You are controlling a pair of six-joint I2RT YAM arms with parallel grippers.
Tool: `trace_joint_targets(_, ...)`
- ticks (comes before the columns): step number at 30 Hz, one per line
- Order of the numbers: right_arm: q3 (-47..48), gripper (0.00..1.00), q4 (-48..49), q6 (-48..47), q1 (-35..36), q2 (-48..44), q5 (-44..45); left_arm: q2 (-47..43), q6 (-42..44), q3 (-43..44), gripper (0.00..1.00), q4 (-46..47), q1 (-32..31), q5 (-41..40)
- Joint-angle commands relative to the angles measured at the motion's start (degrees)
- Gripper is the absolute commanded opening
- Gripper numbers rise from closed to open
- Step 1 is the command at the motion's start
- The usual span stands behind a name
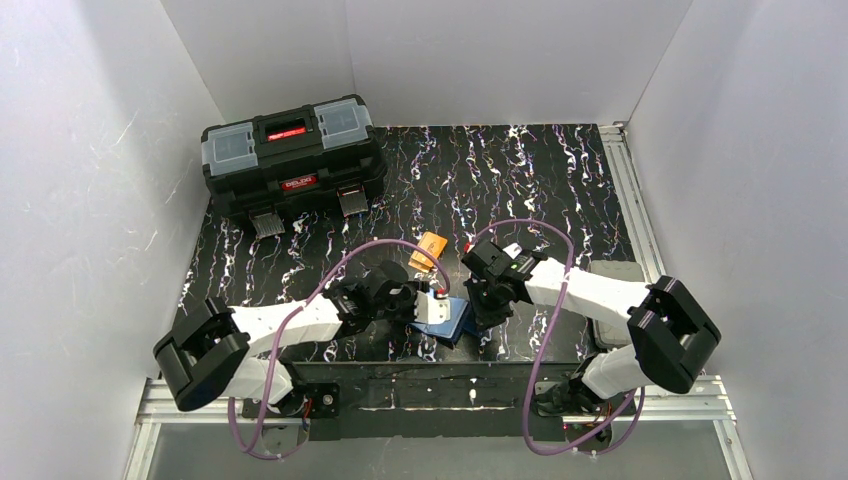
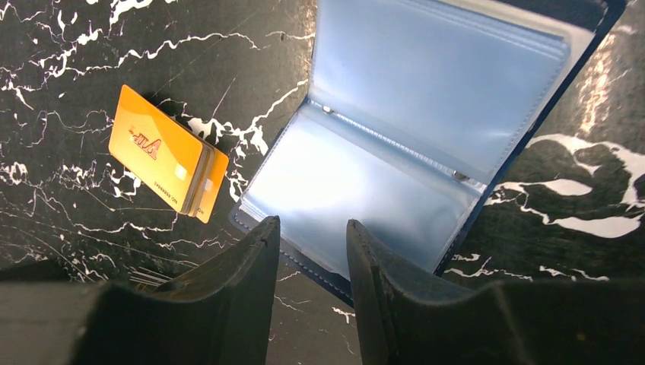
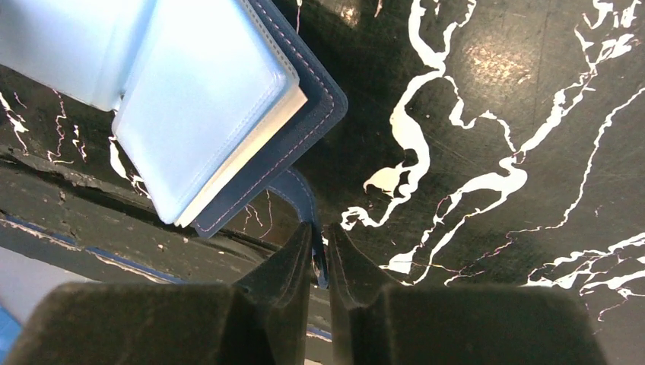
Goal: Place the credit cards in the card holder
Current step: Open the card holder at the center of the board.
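From above, the open navy card holder (image 1: 450,322) lies on the marbled worktop (image 1: 540,180) near its front edge, between my left pincer (image 1: 425,300) and my right pincer (image 1: 489,308). The orange credit cards (image 1: 430,250) sit just behind it, and a black toolbox (image 1: 290,165) stands far back, its red labels too small to read. In my left wrist view the jaws stand apart over the holder's near edge, gripping nothing. The top card reads "VIP", with digits I cannot make out. These cards look light, stiff and slippery, so I judge an edge pinch best. In my right wrist view the jaws pinch the soft snap tab (image 3: 300,194), steadying the floppy clear pockets.
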Motion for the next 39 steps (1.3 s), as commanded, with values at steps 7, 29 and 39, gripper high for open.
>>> trace_joint_targets(7, 0.9, 0.19, 2.5, -1.1, -0.3, -0.1, -2.1, 3.7, 6.0, -1.3, 0.37, 4.3, -0.6, 3.8)
trace_joint_targets(29, -1.6, 0.38, 5.0, -2.1, -0.3, -0.9, -3.3, 7.0, -7.0, 2.0, 0.31, -2.5, -1.3, 9.7)
trace_joint_targets(39, -1.5, 0.61, 6.5, -1.5, -1.5, -5.9, -4.8, 9.7, -4.7, 2.4, 0.27, -2.0, -1.3, 8.3)
